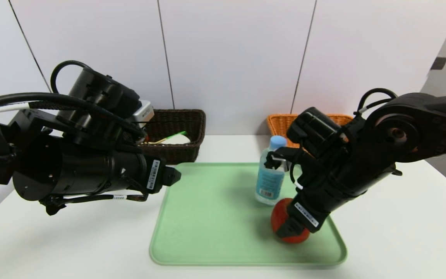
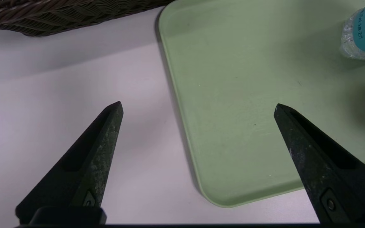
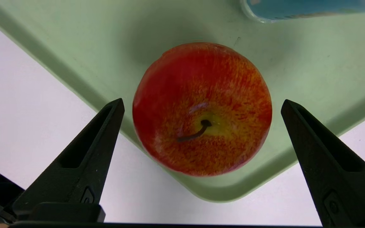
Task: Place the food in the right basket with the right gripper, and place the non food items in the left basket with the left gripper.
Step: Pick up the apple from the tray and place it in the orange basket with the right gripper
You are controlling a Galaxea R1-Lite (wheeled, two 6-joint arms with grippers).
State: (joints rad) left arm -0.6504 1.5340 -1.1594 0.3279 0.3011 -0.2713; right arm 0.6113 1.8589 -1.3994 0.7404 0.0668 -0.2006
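Left basket (image 1: 176,133): at 11 o'clock of tray (image 1: 207,217).
Left gripper (image 2: 198,107): spread wide, empty, over tray's 9 o'clock edge.
Water bottle (image 1: 271,170): upright, at 12 o'clock of apple (image 3: 201,109).
Right gripper (image 3: 201,103): spread wide, straddling apple, not touching, at tray's 4 o'clock corner.
Right basket (image 1: 281,122): at tray's 1 o'clock.

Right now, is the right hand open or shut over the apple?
Open. In the right wrist view the right hand has its fingers spread wide either side of the apple, not touching it.
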